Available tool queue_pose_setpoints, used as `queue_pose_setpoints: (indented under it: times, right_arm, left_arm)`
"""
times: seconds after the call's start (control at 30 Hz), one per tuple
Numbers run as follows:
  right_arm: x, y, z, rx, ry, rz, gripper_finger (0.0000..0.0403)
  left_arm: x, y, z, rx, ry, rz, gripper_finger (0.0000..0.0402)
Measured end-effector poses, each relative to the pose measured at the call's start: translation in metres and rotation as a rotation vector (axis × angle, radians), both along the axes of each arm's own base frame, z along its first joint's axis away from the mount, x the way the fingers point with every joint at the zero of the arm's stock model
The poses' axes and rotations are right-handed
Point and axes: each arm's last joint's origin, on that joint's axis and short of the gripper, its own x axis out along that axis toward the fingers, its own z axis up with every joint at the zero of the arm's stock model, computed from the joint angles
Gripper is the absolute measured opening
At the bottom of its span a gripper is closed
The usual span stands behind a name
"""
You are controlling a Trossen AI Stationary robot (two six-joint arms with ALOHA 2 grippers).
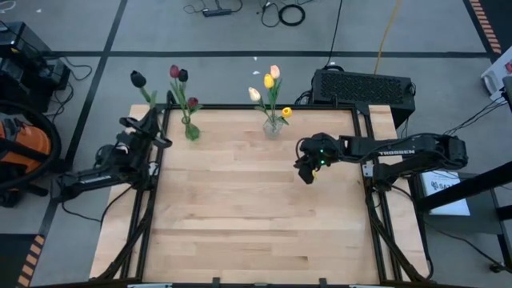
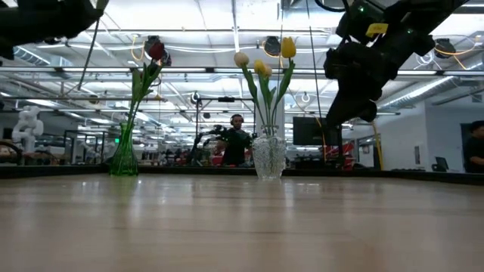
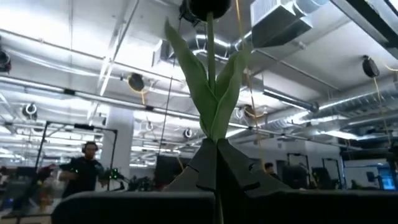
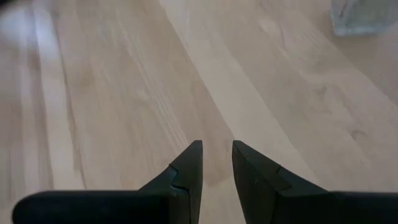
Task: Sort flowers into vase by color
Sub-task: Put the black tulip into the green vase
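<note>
My left gripper (image 1: 149, 122) is at the table's far left corner, shut on a dark-headed tulip (image 1: 138, 78). In the left wrist view the tulip's leaves (image 3: 214, 93) and dark head (image 3: 208, 6) rise above the gripper (image 3: 216, 163). A green vase (image 1: 192, 130) near the far edge holds dark red tulips (image 1: 178, 74). A clear vase (image 1: 272, 126) holds yellow and cream tulips (image 1: 270, 80). My right gripper (image 1: 306, 172) hovers over the table, near side of the clear vase, narrowly open with nothing in it (image 4: 216, 158). My left gripper pinches the tulip between its two fingers at the lower stem, just under the base of the leaves (image 3: 216, 130). The stem runs on past the fingertips, along the fingers. The flower is lifted clear of the table, with its head pointing up toward the ceiling.
Both vases (image 2: 123, 155) (image 2: 268, 155) stand close to the far edge. The wooden table top (image 1: 240, 216) spreads bare toward the near edge. A black box (image 1: 364, 86) sits behind the far right corner. People show in the room beyond the table (image 2: 237, 140).
</note>
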Motion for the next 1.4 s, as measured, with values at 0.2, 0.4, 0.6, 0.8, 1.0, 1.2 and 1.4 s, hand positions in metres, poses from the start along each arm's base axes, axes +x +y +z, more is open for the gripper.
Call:
queue_pose_setpoints:
  times: [0.2, 0.4, 0.6, 0.8, 1.0, 1.2, 1.4]
  right_arm:
    - [0.005, -0.001, 0.005, 0.000, -0.068, -0.012, 0.0079]
    - [0.006, -0.001, 0.006, 0.008, -0.085, -0.021, 0.0079]
    - [0.006, -0.001, 0.006, 0.017, -0.085, -0.029, 0.0079]
    - [0.006, -0.001, 0.006, 0.017, -0.085, -0.029, 0.0079]
    - [0.006, -0.001, 0.006, 0.030, -0.086, -0.038, 0.0079]
    - [0.006, -0.001, 0.006, 0.032, -0.086, -0.040, 0.0079]
    - [0.006, -0.001, 0.006, 0.031, -0.086, -0.038, 0.0079]
  left_arm:
    - [0.000, 0.008, -0.007, -0.041, -0.026, 0.043, 0.0000]
    - [0.004, 0.016, -0.010, -0.038, 0.019, 0.076, 0.0000]
    - [0.012, 0.031, -0.018, -0.134, 0.018, 0.030, 0.0000]
    - [0.012, 0.040, -0.017, -0.105, -0.009, 0.036, 0.0000]
    - [0.006, 0.046, -0.013, -0.054, -0.034, 0.093, 0.0000]
    - [0.009, 0.056, -0.018, -0.089, -0.014, 0.080, 0.0000]
    - [0.014, 0.063, -0.021, -0.075, 0.009, 0.038, 0.0000]
